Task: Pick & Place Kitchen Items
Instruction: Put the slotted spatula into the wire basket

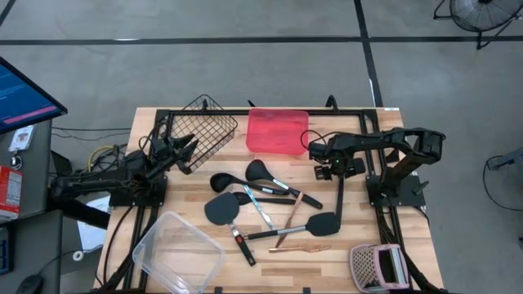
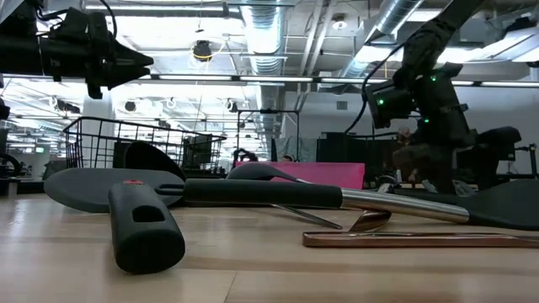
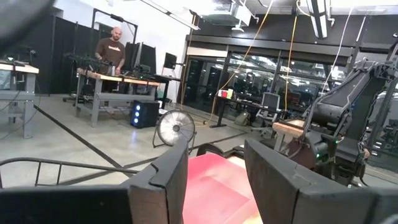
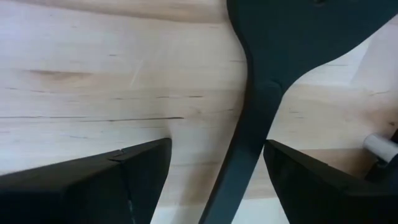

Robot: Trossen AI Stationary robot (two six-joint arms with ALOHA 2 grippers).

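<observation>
The right claw (image 4: 214, 180) is hanging over the table with its two fingers (image 4: 93, 186) standing wide apart. A black turner (image 4: 255, 124) is lying between them on the wood, but the fingers are not squeezing it. From above, this claw (image 1: 325, 171) is sitting near the red tray (image 1: 278, 131), just past the far end of the pile.

The left claw (image 3: 214, 180) is up in the air with a gap between its fingers, holding nothing. It is pointing across the wire basket (image 1: 204, 126) toward the red tray.

The kitchen tools (image 1: 261, 204) are lying loose in the middle of the table, crossing each other. A clear tub (image 1: 176, 253) is sitting near the front left.

In the low view a black handle (image 2: 143, 223) is hiding much of the pile.
</observation>
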